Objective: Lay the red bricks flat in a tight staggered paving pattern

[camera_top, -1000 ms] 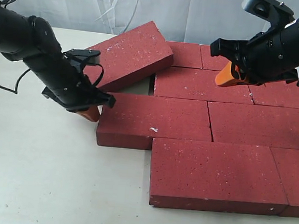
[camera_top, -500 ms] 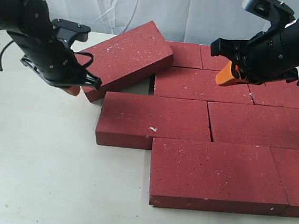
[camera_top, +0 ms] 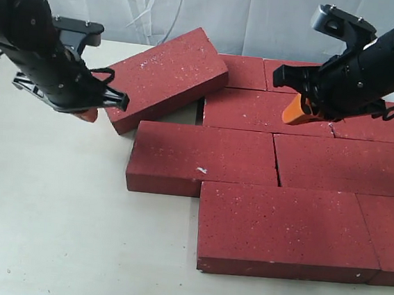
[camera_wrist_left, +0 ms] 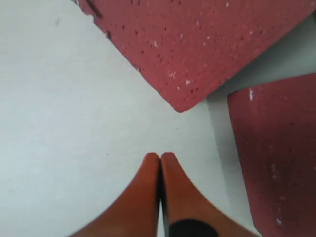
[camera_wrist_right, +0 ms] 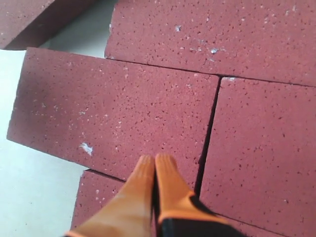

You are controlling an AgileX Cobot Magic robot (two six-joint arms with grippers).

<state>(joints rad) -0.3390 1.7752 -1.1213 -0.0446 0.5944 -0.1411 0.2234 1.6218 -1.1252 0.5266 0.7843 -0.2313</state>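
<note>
Dark-red and gritty, the red bricks are flat rectangular slabs, roughly twice as long as wide, their rough faces pitted with tiny holes and peppered with white flecks. Most lie flat on the table in staggered rows, long sides together, the end joints of one row falling against the middle of the next; the seams between them are thin dark lines. The patch fills the exterior view from centre to 3 o'clock. At 11 o'clock of the patch one skewed brick sits turned out of line, its long edge running diagonally; whether it lies flat or leans on a neighbour I cannot tell. Its edges are crisp, its sides a shade darker than the top.

The left claw, two smooth orange fingers tapering to rounded tips, is pressed together with nothing between them. It hangs over bare table just beside the skewed brick's corner, at that brick's 8 o'clock, apart from it. The right claw, the same orange fingers on a black body, is likewise closed and empty, over the laid bricks at the patch's 1 o'clock, near a seam; it does not touch the surface.

The table is smooth, matte off-white. Behind it, at 12 o'clock, hangs a creased white curtain.
</note>
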